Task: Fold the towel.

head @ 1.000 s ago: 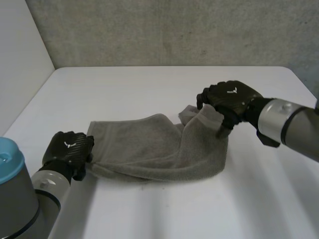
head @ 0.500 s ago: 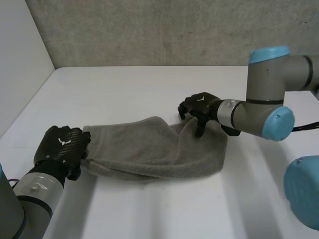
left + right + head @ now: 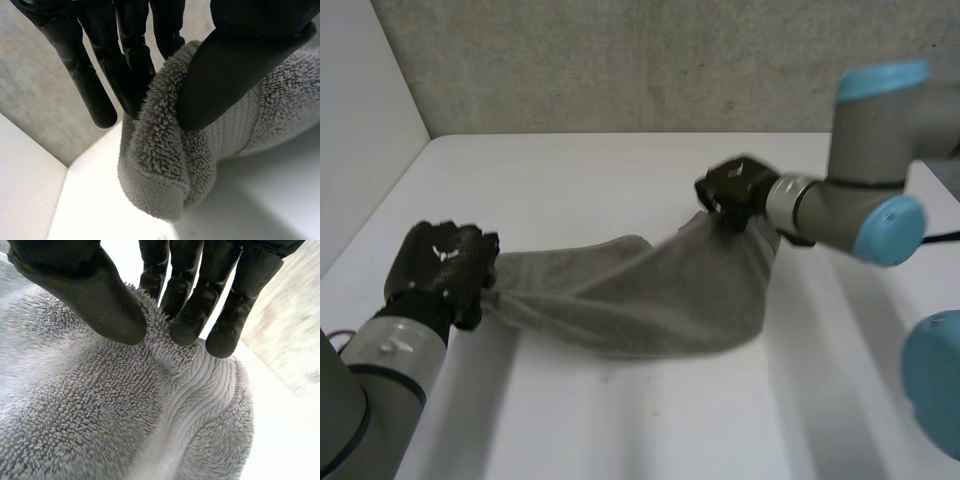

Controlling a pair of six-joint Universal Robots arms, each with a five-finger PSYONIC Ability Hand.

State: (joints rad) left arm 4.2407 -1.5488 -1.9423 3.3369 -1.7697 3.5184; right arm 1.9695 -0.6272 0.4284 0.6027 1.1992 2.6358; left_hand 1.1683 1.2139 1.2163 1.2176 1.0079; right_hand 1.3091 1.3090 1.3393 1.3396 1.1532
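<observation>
A grey terry towel (image 3: 640,300) is stretched across the white table (image 3: 620,180) between my two hands, its middle sagging onto the tabletop. My left hand (image 3: 440,272) holds the towel's left end; in the left wrist view its thumb (image 3: 235,75) and fingers (image 3: 130,65) pinch a bunched corner of the towel (image 3: 160,170). My right hand (image 3: 735,190) grips the towel's right end, raised off the table. In the right wrist view its thumb (image 3: 95,295) and fingers (image 3: 192,315) pinch a fold of the towel (image 3: 125,415).
A grey wall (image 3: 650,60) runs along the far edge of the table. A white side panel (image 3: 360,120) stands at the left. My right arm's elbow (image 3: 875,180) hangs over the table's right part, and another blue-capped joint (image 3: 930,380) sits at the near right.
My right hand has closed on the towel's right end and lifted it, pulling the cloth taut. My left hand has risen a little with the left end.
</observation>
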